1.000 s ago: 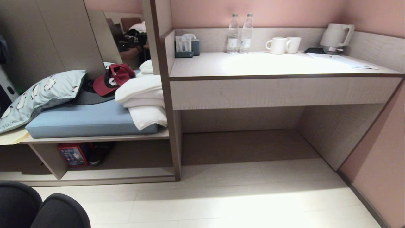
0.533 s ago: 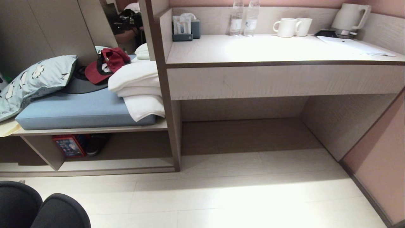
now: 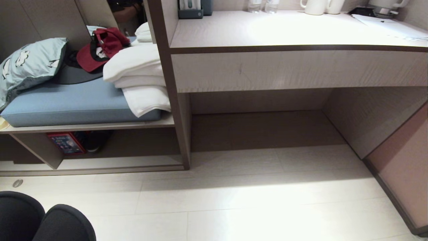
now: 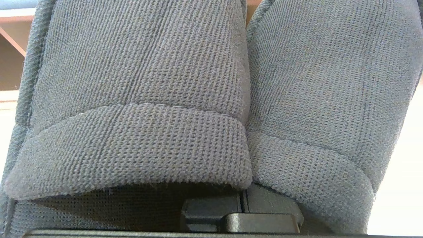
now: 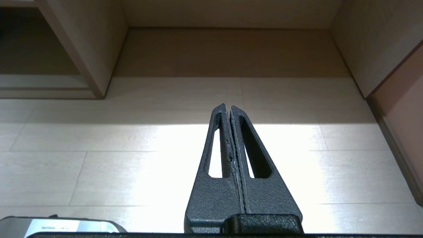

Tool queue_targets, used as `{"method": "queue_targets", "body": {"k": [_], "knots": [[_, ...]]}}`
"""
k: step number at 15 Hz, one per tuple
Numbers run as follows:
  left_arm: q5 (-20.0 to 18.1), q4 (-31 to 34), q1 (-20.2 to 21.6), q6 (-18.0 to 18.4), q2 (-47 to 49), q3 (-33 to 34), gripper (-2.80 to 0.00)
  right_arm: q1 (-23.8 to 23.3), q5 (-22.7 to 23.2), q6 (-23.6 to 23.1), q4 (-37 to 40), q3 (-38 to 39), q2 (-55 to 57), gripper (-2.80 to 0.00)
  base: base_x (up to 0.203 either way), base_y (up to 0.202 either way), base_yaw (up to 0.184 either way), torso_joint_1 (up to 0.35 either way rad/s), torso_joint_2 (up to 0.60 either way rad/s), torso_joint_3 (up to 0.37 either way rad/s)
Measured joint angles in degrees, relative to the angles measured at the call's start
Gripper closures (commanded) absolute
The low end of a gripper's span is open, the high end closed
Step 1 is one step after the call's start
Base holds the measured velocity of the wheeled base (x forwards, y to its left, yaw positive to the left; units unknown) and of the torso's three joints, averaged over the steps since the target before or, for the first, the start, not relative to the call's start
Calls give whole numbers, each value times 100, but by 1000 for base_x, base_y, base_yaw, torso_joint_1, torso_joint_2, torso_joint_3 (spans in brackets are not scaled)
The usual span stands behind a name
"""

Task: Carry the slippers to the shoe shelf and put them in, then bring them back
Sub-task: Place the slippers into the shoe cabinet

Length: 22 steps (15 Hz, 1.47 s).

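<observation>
The two dark charcoal slippers (image 3: 43, 221) show as rounded toes at the lower left of the head view, side by side above the floor. In the left wrist view their knit fabric (image 4: 138, 99) fills nearly everything. My left gripper (image 4: 244, 210) is shut on them, with only its base visible beneath the cuffs. The shoe shelf (image 3: 133, 152), a low beige cubby under the blue-cushioned bench, lies ahead and slightly left. Its corner post also shows in the right wrist view (image 5: 89, 66). My right gripper (image 5: 228, 108) is shut and empty, pointing over the pale floor.
A red box (image 3: 65, 143) and a dark shoe (image 3: 95, 142) sit in the shelf's left part. White towels (image 3: 140, 77), a red cap (image 3: 100, 47) and a pillow (image 3: 30, 65) lie on the bench. The desk kneehole (image 3: 264, 127) opens to the right, bounded by a pink wall (image 3: 401, 157).
The head camera has tilted down: the desk, bench and shelf all slid upward in the picture and more floor shows. The slippers keep their place at the lower left.
</observation>
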<state>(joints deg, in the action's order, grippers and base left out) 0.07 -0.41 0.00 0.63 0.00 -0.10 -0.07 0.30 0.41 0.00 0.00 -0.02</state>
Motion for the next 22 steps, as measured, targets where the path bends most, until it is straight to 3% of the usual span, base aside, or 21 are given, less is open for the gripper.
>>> {"method": "queue_targets", "body": {"k": [22], "knots": [[-1, -1, 0, 8, 0, 0, 0, 0, 2, 2, 0, 0, 0, 0, 0, 0, 0, 5, 4, -198]]}}
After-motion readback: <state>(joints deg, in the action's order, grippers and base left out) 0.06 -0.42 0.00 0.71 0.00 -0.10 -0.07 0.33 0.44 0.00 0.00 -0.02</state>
